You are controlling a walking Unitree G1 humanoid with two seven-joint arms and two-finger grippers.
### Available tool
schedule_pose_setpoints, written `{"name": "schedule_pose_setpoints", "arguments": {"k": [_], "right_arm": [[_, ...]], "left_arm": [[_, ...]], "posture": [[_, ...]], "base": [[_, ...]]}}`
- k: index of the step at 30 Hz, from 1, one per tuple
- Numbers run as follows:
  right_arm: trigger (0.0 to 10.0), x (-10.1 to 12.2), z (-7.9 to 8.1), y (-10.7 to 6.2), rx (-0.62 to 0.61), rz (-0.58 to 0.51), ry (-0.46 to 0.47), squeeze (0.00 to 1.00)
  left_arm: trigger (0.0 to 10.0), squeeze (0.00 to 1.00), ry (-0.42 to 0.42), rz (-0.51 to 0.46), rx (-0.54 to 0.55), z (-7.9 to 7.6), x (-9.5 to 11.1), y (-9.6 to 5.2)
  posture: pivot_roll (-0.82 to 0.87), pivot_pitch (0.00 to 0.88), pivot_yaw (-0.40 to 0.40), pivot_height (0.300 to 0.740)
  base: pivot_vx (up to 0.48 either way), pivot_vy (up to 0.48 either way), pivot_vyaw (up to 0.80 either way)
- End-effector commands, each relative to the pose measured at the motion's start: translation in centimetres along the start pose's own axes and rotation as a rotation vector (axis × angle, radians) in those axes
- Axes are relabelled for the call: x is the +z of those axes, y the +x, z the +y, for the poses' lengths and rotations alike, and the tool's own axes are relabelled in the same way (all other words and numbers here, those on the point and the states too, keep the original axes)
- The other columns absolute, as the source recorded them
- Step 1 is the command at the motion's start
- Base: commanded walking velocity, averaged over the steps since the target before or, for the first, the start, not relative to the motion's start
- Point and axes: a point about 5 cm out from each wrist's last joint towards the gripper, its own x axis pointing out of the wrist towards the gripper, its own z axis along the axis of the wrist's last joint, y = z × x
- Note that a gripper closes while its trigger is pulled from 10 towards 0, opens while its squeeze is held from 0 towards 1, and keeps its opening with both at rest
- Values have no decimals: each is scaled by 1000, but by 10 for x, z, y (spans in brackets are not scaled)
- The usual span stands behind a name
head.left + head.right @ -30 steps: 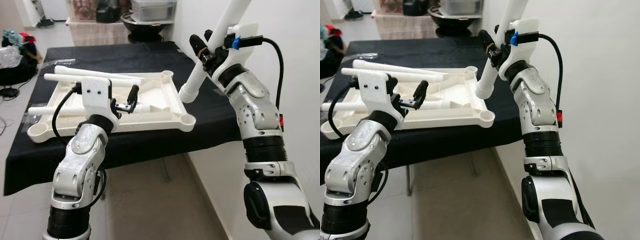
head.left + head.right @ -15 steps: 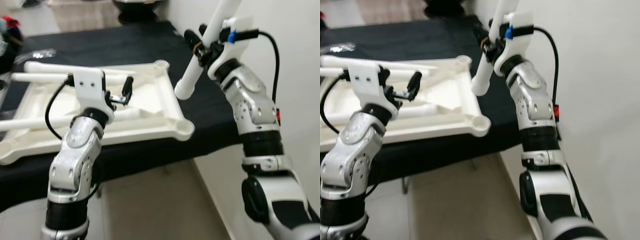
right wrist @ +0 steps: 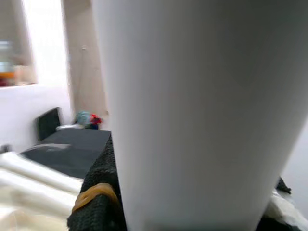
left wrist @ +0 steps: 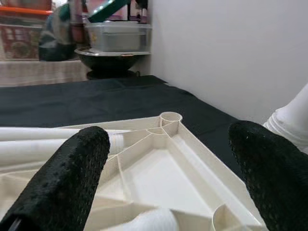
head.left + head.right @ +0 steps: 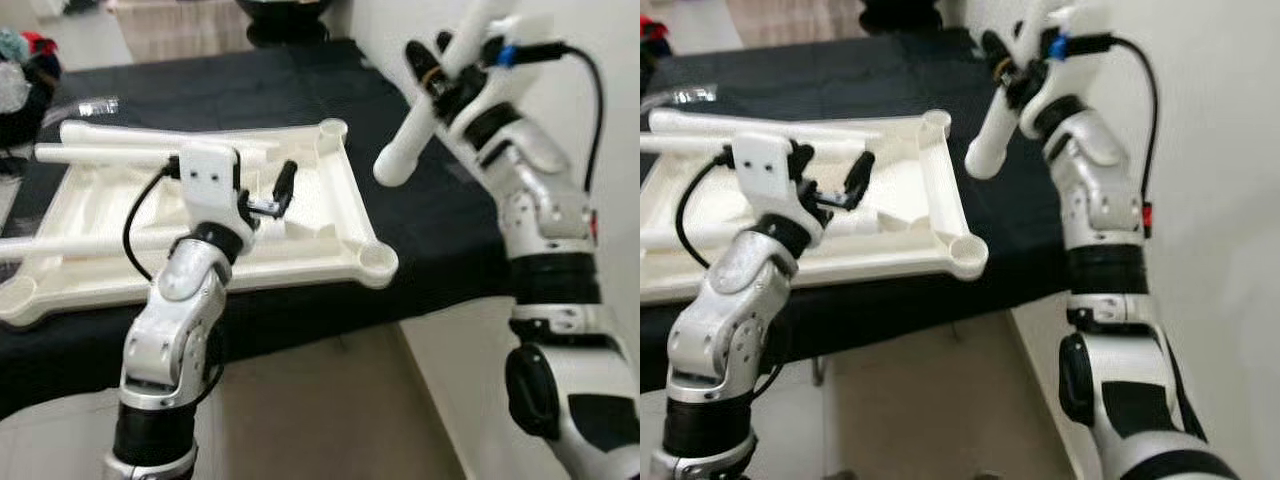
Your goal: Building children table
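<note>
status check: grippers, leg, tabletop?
Right gripper shut on white table leg, held tilted above the black cloth. Left gripper open, empty, over upturned tabletop. Corner socket unobstructed.

Table leg [image 5: 430, 125] top cut off.

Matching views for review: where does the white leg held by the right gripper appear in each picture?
Left eye: leg upper right, above the black cloth.
Right eye: leg upper centre-right.
Left wrist: its ribbed end at the right edge.
Right wrist: leg close up, across most of the frame.
Shared landmark: tabletop.
</note>
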Motion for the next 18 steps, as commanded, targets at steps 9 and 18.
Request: {"name": "schedule_pose_setpoints", "arguments": {"k": [9, 18], "right_arm": [[10000, -9, 1, 6, 141, 144, -1, 0], [10000, -18, -13, 16, 52, 222, -25, 0]], "left_arm": [[10000, 0, -15, 53, -72, -8, -8, -8], [10000, 0, -64, 99, -168, -26, -17, -23]], "posture": [[63, 120, -45, 740], [64, 156, -60, 740]], "base": [[0, 0, 0], [0, 0, 0]]}}
